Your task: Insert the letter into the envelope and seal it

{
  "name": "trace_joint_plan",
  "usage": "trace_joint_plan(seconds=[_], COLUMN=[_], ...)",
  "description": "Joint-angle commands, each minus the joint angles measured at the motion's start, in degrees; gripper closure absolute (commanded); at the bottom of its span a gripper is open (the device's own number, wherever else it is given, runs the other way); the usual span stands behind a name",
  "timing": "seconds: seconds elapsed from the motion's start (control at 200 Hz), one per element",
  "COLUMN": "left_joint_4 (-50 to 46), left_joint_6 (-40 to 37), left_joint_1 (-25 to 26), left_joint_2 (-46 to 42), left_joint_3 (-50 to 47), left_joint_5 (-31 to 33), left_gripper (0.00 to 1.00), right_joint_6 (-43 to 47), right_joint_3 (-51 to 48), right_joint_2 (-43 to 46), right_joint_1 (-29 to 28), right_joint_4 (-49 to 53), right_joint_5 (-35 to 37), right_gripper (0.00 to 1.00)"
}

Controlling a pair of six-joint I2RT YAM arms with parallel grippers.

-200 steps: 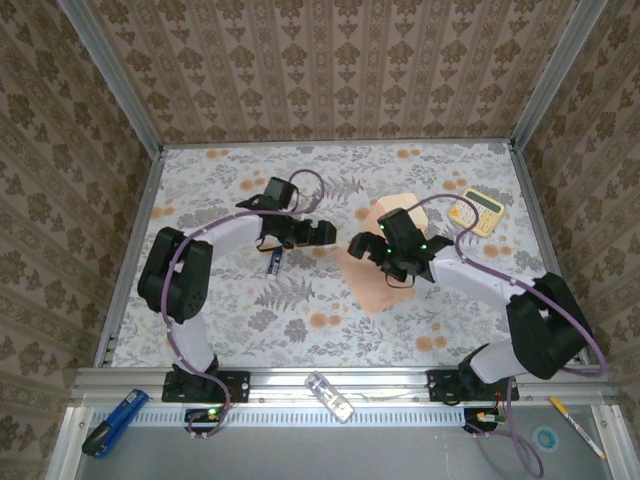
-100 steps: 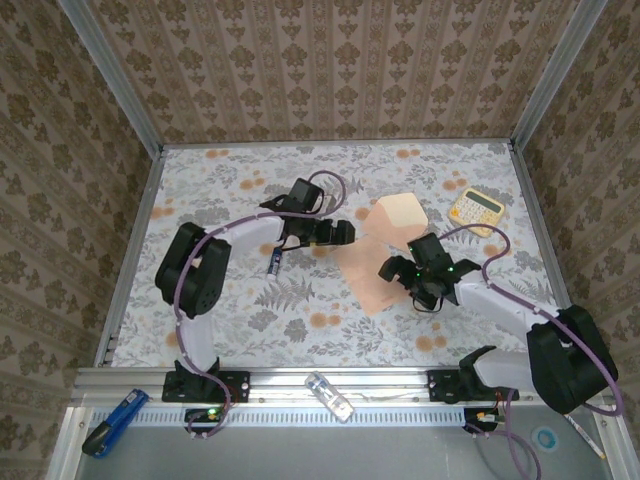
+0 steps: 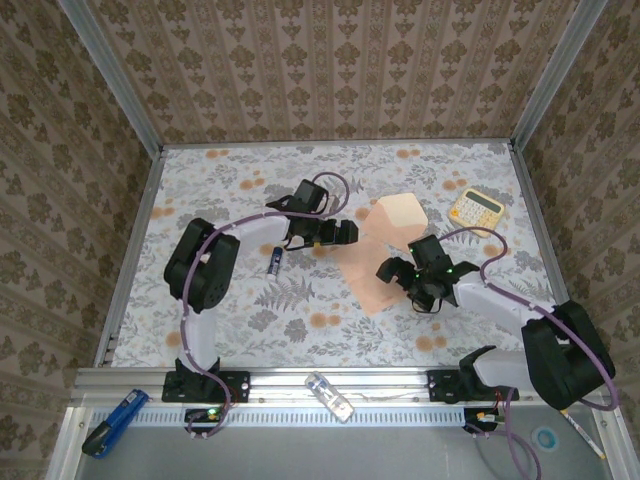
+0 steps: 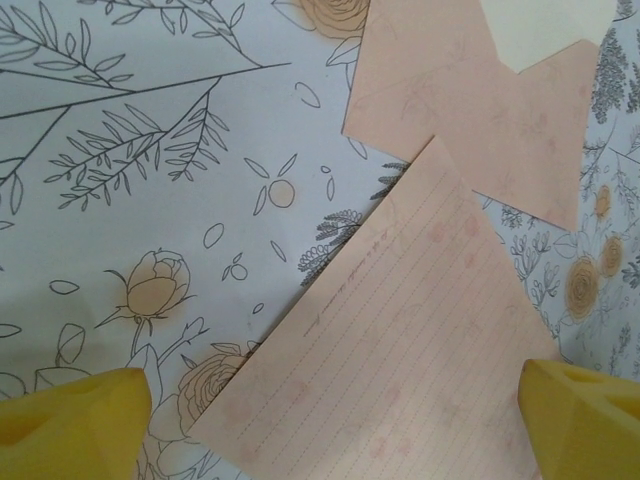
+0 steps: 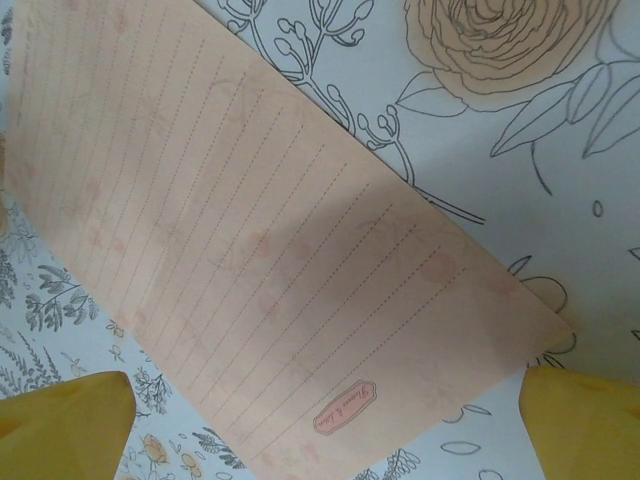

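Observation:
The letter (image 3: 366, 281), a lined peach sheet, lies flat on the flowered table, its far end just overlapping the envelope (image 3: 392, 222). The envelope's pale flap (image 3: 402, 209) is open. My left gripper (image 3: 349, 232) hovers open at the letter's far left corner. In the left wrist view its yellow fingertips (image 4: 70, 420) straddle the letter (image 4: 400, 340), with the envelope (image 4: 480, 110) beyond. My right gripper (image 3: 390, 269) is open over the letter's right edge. In the right wrist view the letter (image 5: 270, 250) lies below the right gripper (image 5: 325, 430), nothing held.
A yellow calculator (image 3: 476, 209) sits at the back right of the table. A small dark blue object (image 3: 275, 261) lies left of the letter. On the front rail rest a clear item (image 3: 330, 396) and a blue tool (image 3: 110, 421). Patterned walls close in three sides.
The right gripper has drawn back toward the near right, uncovering the envelope. The left gripper has moved right, up to the letter's far corner. Both stay open.

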State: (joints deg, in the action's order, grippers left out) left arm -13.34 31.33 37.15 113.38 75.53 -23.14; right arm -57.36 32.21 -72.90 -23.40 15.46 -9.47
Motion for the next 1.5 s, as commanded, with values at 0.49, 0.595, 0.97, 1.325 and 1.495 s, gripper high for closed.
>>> trace_joint_plan(seconds=[0.49, 0.595, 0.97, 1.325, 1.495], left_joint_4=[-7.4, -7.2, -4.1, -1.6, -10.3], left_joint_6=[-4.1, -4.0, -0.5, 2.1, -3.3], left_joint_1=[2.4, 2.7, 3.9, 4.4, 3.8], left_joint_2=[3.2, 3.5, 4.3, 3.0, 1.5], left_joint_3=[3.9, 3.9, 3.1, 2.0, 4.6], left_joint_5=[5.7, 5.2, 1.2, -3.8, 1.7], left_gripper=[0.05, 0.05, 0.05, 0.05, 0.05], right_joint_6=[2.8, 3.4, 4.6, 4.6, 4.6], right_joint_3=[0.6, 1.5, 3.5, 3.9, 3.7], right_joint_2=[-5.7, -5.7, -9.0, -11.1, -11.4], right_joint_1=[0.3, 0.3, 0.2, 0.2, 0.2], right_joint_4=[-4.7, -4.6, -6.1, -8.2, -8.5], right_joint_5=[-1.6, -1.3, -0.9, -1.8, -2.0], right_gripper=[0.0, 0.0, 0.0, 0.0, 0.0])
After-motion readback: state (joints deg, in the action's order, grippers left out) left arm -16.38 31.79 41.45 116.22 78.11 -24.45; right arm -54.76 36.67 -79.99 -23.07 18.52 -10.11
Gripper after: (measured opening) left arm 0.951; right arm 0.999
